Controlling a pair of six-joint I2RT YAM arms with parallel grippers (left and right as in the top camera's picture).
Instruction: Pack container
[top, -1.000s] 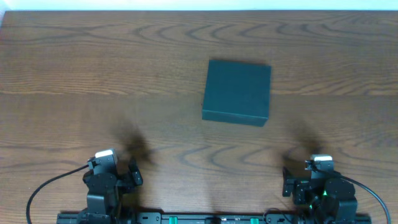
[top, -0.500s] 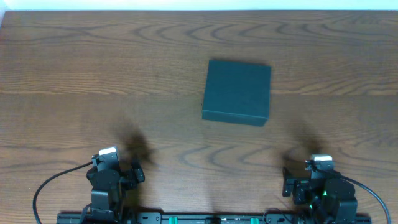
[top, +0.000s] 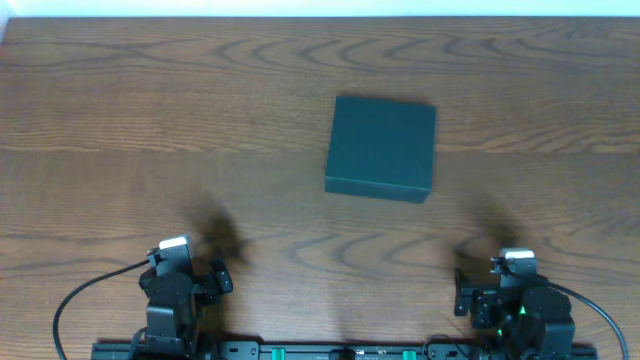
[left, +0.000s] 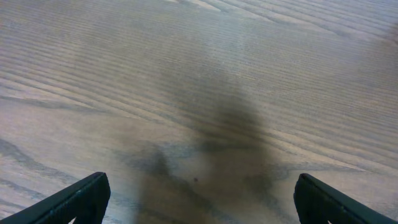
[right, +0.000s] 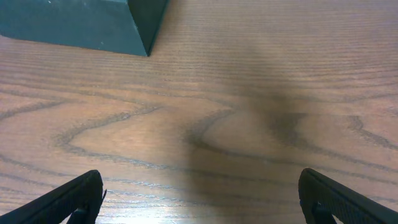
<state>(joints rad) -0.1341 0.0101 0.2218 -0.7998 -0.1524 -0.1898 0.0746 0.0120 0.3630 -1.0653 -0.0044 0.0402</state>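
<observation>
While resting on table (top: 150, 100), container (top: 381, 145) closed, matte teal.

Wood-grain table (top: 120, 100) carries one dark teal container (top: 381, 145), apparently closed.

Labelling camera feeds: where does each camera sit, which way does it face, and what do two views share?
Overhead: above the table, looking straight down; container mid-table, both arms at bottom edge.
Left wrist: on the left gripper, facing forward over wood; open fingertips show.
Right wrist: on the right gripper, facing forward; open fingertips show.
Shared: overhead and right wrist both show the container.
</observation>
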